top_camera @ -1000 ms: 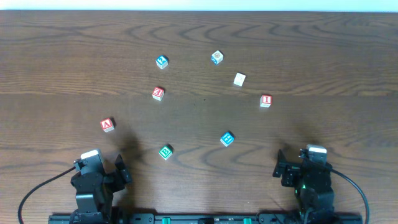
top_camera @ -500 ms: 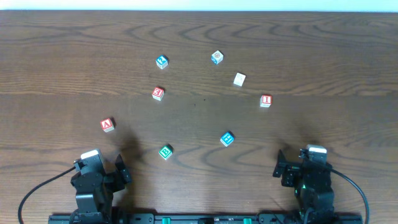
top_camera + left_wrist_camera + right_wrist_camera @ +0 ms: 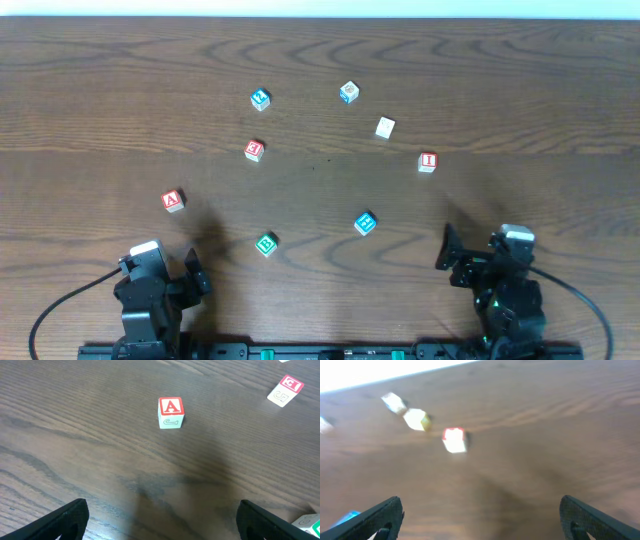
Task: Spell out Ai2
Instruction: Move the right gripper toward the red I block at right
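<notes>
The A block (image 3: pixel 170 411) lies ahead of the left gripper (image 3: pixel 162 515), the I block (image 3: pixel 427 161) ahead of the right gripper (image 3: pixel 480 510), both spread wide and empty.

Bare table (image 3: pixel 90 120) runs from the left gripper (image 3: pixel 161 512) up to the A block (image 3: pixel 173 201), which stands alone with room for fingers on every side. The green block (image 3: pixel 266 243) sits off to its right, well apart. Ahead of the right gripper (image 3: pixel 480 512) the wood lies open as far as the I block (image 3: pixel 427 161). The blue H block (image 3: pixel 366 223) stands left of that path, and a white block (image 3: pixel 385 127) stands beyond, apart from the I block.
</notes>
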{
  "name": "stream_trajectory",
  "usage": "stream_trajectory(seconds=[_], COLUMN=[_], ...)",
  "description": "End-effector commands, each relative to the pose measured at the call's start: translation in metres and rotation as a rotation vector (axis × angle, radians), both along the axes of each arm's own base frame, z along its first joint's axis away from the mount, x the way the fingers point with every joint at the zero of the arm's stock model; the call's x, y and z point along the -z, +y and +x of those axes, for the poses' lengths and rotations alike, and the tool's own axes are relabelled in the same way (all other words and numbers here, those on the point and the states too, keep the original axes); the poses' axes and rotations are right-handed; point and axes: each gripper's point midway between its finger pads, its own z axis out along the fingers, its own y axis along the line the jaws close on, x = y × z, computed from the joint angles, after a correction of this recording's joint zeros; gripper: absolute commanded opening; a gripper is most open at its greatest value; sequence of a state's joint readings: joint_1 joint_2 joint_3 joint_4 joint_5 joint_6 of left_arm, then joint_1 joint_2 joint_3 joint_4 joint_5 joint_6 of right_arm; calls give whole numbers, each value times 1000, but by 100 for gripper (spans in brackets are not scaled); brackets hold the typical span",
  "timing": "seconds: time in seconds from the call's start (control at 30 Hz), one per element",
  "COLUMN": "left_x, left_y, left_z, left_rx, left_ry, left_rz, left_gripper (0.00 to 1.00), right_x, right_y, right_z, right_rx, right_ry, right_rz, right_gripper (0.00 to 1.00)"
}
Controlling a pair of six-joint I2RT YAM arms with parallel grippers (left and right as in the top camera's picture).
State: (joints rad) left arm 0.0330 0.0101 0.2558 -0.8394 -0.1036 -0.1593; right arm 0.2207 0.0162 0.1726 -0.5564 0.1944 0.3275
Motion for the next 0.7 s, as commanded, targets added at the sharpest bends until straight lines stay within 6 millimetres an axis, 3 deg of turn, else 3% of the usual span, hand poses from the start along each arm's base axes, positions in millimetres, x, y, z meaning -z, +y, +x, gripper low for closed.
stream_trajectory(seconds=[0.0, 0.17, 0.27, 0.43, 0.67], left_x=[15, 15, 15, 15, 15], left_y=[0, 0, 0, 0, 0], left_z=[-10, -10, -10, -10, -10], left_rx=[4, 3, 4, 3, 4], left_ry=[68, 68, 68, 68, 68], left_rz=[2, 2, 2, 2, 2], left_gripper=[95, 95, 95, 95, 95], right_x=[1, -11, -34, -68, -71], right_y=[26, 25, 24, 29, 42], right_z=[-3, 2, 9, 19, 44], right_rx=[-76, -68, -32, -72, -108], right_ry=[24, -31, -119, -249, -191], right_rz=[219, 237, 351, 367, 352], right_gripper=[99, 99, 99, 99, 99])
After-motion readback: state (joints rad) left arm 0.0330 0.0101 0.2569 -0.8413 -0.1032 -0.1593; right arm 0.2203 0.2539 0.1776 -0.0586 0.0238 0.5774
